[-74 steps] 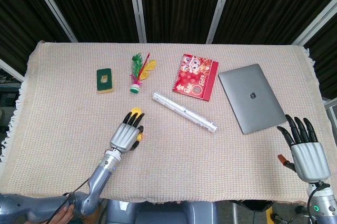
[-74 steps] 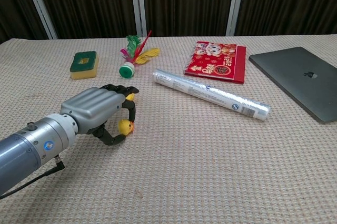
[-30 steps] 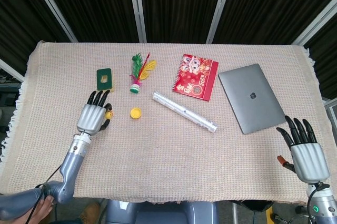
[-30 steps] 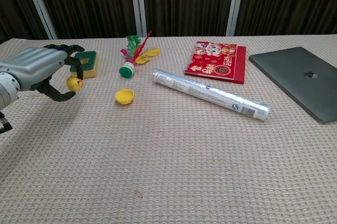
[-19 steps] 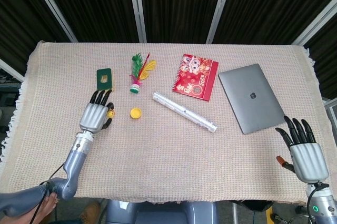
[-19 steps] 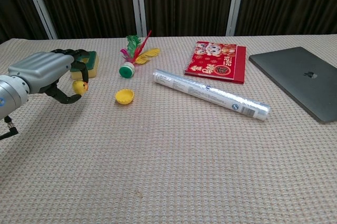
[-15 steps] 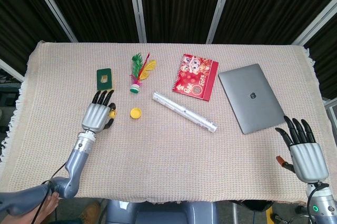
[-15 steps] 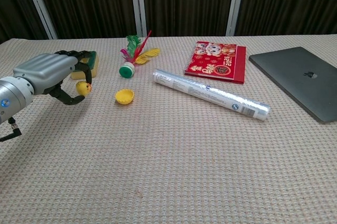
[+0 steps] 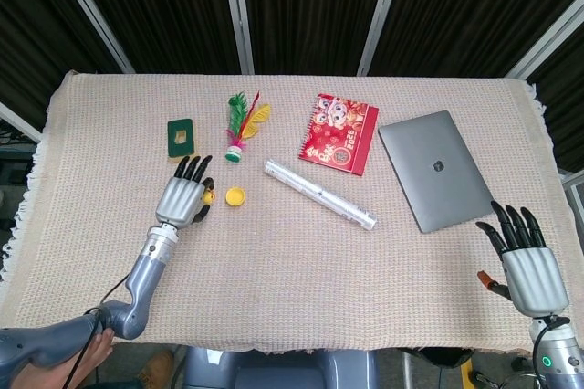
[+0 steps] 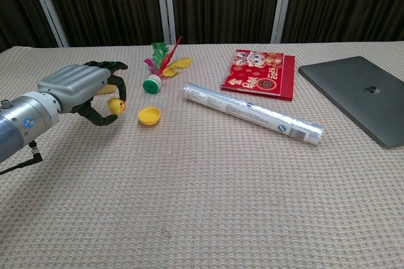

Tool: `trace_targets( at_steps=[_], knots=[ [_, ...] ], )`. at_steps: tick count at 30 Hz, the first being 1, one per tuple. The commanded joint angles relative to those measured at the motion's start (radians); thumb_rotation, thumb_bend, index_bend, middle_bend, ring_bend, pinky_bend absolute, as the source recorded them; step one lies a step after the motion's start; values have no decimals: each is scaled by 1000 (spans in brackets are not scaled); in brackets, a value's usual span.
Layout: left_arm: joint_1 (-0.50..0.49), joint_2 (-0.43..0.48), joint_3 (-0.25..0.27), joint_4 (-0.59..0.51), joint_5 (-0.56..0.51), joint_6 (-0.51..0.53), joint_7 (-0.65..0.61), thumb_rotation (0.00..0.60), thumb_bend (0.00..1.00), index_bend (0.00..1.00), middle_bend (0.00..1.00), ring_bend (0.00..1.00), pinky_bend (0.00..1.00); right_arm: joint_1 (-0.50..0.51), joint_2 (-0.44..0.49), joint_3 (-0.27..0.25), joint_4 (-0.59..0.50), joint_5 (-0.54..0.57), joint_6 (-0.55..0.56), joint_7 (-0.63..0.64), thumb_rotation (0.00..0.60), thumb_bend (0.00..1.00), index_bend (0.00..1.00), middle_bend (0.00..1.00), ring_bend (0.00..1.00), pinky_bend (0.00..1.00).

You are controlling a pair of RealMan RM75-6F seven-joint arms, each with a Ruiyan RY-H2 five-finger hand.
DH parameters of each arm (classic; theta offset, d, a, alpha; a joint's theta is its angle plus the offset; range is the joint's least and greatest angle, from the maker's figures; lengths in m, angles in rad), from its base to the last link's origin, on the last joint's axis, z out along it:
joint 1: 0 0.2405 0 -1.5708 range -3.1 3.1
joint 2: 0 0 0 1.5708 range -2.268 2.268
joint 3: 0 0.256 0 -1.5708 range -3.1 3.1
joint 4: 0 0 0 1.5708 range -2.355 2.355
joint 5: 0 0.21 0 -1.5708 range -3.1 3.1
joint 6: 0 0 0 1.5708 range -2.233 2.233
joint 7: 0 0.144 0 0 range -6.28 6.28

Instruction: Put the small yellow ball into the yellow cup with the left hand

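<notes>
We had the small yellow ball (image 10: 115,105) pinched in our left hand (image 10: 82,94), held just left of the shallow yellow plastic cup (image 10: 149,115) on the woven beige tablecloth (image 10: 221,180). The sound move was to centre the ball over the cup's mouth and lower it before letting go, since so shallow a cup would likely let it bounce out. Our right hand (image 9: 526,261) hung idle with fingers spread, holding nothing, at the table's near right edge.

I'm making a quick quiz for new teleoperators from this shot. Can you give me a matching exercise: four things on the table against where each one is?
Things:
1. small yellow ball
2. yellow cup
3. laptop
4. green sponge

Places:
A. closed, near the table's right side
B. pinched in the left hand
C. on the cloth between the left hand and the foil roll
D. far left, beyond the left hand

Pairs: 1-B, 2-C, 3-A, 4-D
</notes>
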Motion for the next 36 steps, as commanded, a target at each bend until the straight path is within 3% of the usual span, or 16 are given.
trace_targets(
  at_steps=[1, 36],
  knots=[
    [-7, -5, -4, 2, -1, -5, 5, 600, 398, 488, 0, 0, 0, 0, 1, 0, -1, 0, -1, 3, 600, 0, 223, 0, 0, 0],
    [-61, -99, -17, 112, 9, -41, -15, 600, 405, 495, 0, 0, 0, 2, 7, -4, -2, -1, -5, 31, 600, 0, 223, 0, 0, 0]
  ],
)
